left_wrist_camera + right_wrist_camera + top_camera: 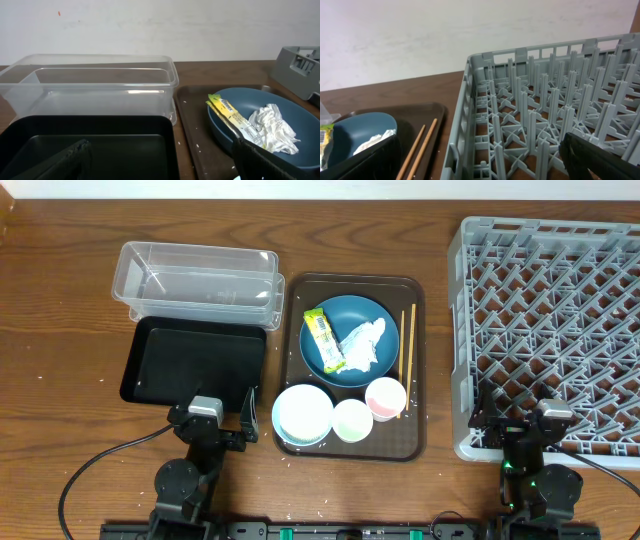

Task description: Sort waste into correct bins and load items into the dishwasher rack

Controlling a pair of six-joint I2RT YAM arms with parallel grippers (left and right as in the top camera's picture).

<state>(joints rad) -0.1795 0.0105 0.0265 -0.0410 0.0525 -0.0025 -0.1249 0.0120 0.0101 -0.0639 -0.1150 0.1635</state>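
A dark blue dish (348, 338) on the brown serving tray (415, 442) holds a yellow-green wrapper (323, 340) and a crumpled white tissue (362, 347). Chopsticks (407, 358) lie to its right. A light blue bowl (302, 414), a whitish cup (352, 420) and a pink cup (385, 397) stand at the tray's front. A clear tub (197, 278) and black tray (193, 360) sit left; the grey rack (550, 330) right. My left gripper (222, 421) is open and empty near the black tray (90, 145). My right gripper (522, 421) is open and empty at the rack's front edge (465, 145).
Loose white rice grains dot the serving tray (197, 145) near the dish (260, 125). Cables run from both grippers out to the sides. A pale wall stands behind the table.
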